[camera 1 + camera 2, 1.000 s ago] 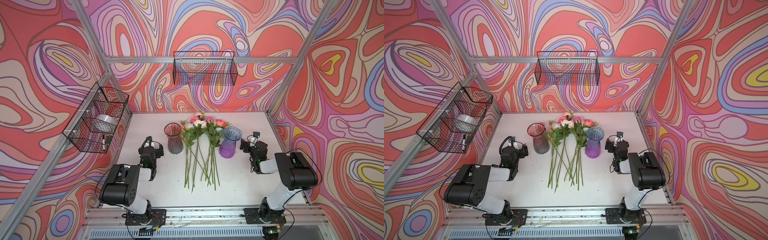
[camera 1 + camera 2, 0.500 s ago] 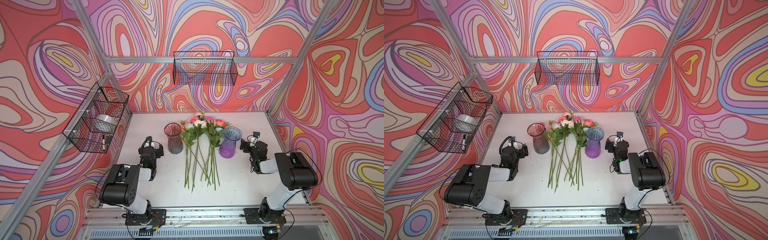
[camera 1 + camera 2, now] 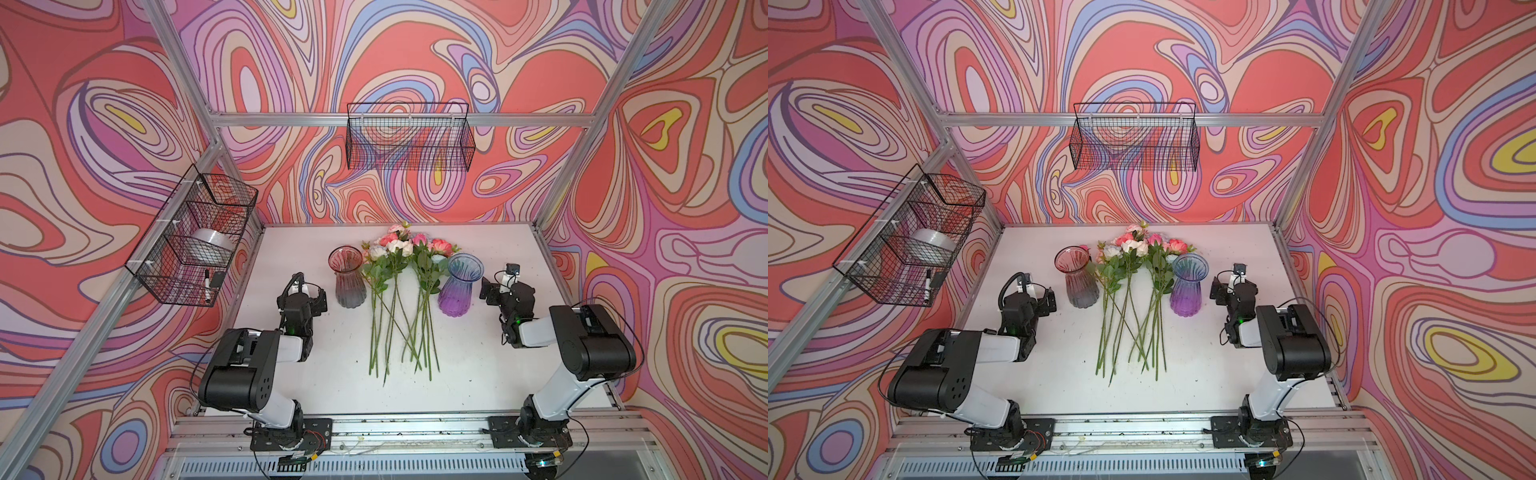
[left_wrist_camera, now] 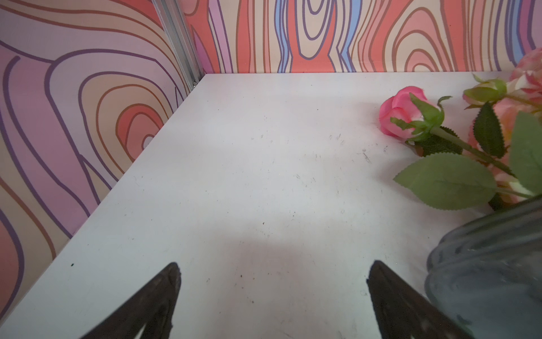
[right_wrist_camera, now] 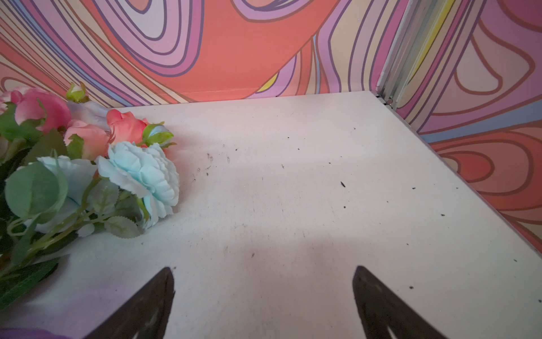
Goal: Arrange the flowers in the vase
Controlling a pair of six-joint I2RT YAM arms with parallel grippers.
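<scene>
Table [image 3: 478, 353]: flowers [image 3: 398, 266] between pink vase [image 3: 349, 284], purple vase [image 3: 457, 293]

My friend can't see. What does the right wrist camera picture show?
Flowers, pale blue, pink and coral, lie on a white table. The right hand is open and empty over it, with a swirly wall behind.

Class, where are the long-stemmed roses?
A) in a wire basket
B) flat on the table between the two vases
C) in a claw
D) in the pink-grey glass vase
B: the long-stemmed artificial roses lie flat on the white table between the pink-grey glass vase and the blue-purple glass vase.
</scene>
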